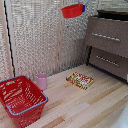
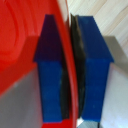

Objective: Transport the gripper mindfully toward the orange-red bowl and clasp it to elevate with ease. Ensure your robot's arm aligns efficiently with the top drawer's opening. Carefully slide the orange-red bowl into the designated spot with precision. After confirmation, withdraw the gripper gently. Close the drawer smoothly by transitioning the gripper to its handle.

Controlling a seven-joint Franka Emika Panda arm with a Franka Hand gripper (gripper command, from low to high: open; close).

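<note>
Tool (image 2: 70, 75) pinches rim of orange-red bowl (image 1: 73, 10), held aloft. Top drawer (image 1: 107, 36) lies toward the exterior view's right.

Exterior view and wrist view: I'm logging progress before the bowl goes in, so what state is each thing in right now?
Orange-red bowl: lifted high, gripped by its rim.
Tool: shut on the bowl's rim, one finger on each side.
Top drawer: pulled out a little.
Lower drawer: closed.
Red basket: upright on the table, open top.
Pink cup: upright beside the basket.
Colourful packet: lying flat.
</note>
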